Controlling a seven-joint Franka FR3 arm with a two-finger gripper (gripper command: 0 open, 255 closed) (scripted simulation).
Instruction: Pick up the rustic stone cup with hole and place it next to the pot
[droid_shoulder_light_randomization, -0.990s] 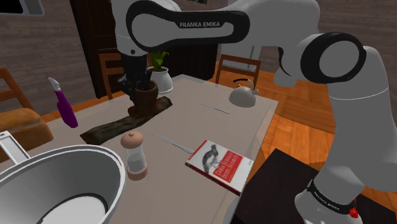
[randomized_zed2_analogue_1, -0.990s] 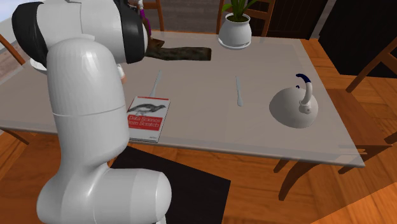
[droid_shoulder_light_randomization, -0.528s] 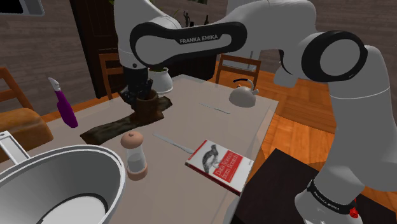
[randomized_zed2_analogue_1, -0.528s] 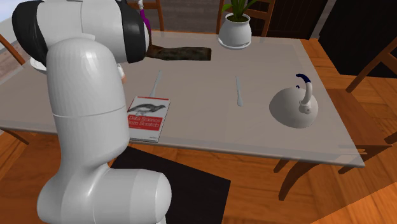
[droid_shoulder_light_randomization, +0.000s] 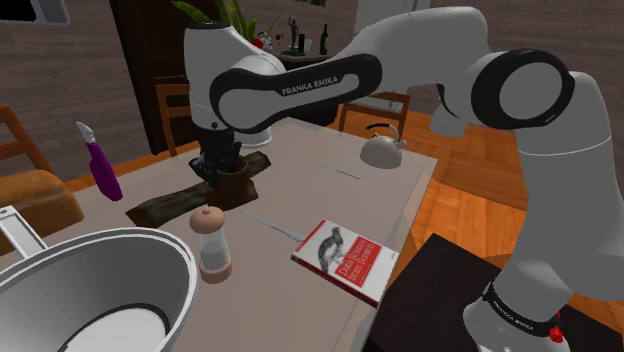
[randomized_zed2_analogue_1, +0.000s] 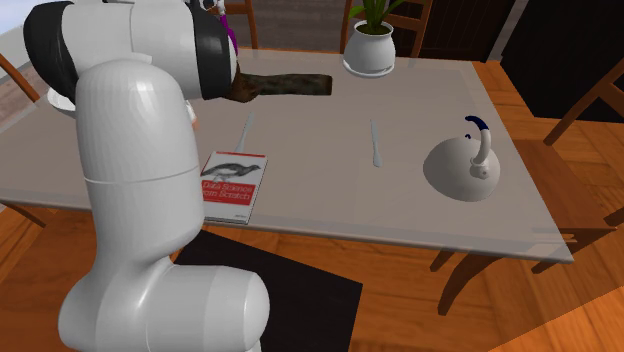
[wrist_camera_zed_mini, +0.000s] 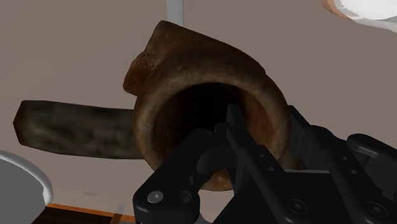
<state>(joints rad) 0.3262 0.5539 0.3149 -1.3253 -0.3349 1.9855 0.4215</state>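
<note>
The gripper (wrist_camera_zed_mini: 273, 137) pinches the rim of the brown cup (wrist_camera_zed_mini: 191, 76), with one finger inside and one outside, so the cup is held. The cup hangs low over the table (droid_shoulder_light_randomization: 300, 190), by the long dark slab (droid_shoulder_light_randomization: 160, 205). I cannot tell if it touches down. Hold the pinch tight, keep the cup upright and go slow. Farther off stands the white plant pot (randomized_zed2_analogue_1: 370, 55). Let go only when the cup sits flat beside the pot.
</note>
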